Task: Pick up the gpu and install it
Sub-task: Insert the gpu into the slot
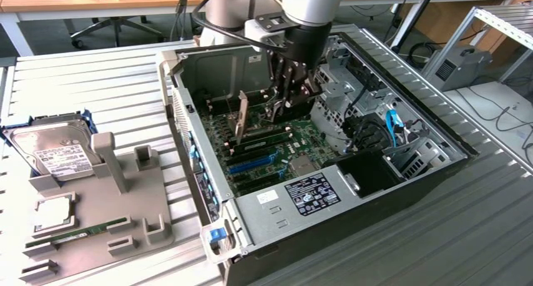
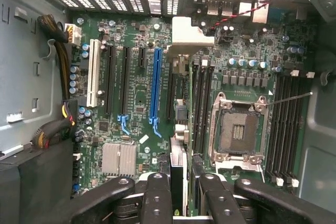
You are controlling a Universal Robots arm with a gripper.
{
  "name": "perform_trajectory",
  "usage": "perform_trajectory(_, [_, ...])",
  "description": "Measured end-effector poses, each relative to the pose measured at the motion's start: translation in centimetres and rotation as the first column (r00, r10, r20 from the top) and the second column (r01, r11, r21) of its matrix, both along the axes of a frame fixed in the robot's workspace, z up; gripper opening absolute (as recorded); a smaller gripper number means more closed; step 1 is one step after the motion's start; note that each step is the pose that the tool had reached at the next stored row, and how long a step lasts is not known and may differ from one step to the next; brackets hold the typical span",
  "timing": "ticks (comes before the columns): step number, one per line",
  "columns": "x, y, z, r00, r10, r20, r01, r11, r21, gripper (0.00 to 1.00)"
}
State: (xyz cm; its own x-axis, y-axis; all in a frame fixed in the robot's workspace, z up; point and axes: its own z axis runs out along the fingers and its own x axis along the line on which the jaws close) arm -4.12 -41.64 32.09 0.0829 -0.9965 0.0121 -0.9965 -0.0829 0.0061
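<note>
Green gpu [image 1: 242, 118] stands edge-on, clamped in the gripper [image 1: 283, 108] above the motherboard [image 2: 136, 103]; the install step needs alignment over the slot directly beneath.

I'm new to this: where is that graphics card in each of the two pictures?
Exterior view: the gpu stands upright over the motherboard, beside the arm's tip.
Wrist view: the gpu is seen edge-on, running from between the black fingers toward the vented wall.
Shared landmark: the long blue slot.
</note>
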Motion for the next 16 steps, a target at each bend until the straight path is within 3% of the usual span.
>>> perform_trajectory(16, [-0.26,-0.05,-0.44,1.0,0.0,0.0,0.0,1.0,0.0001,0.26])
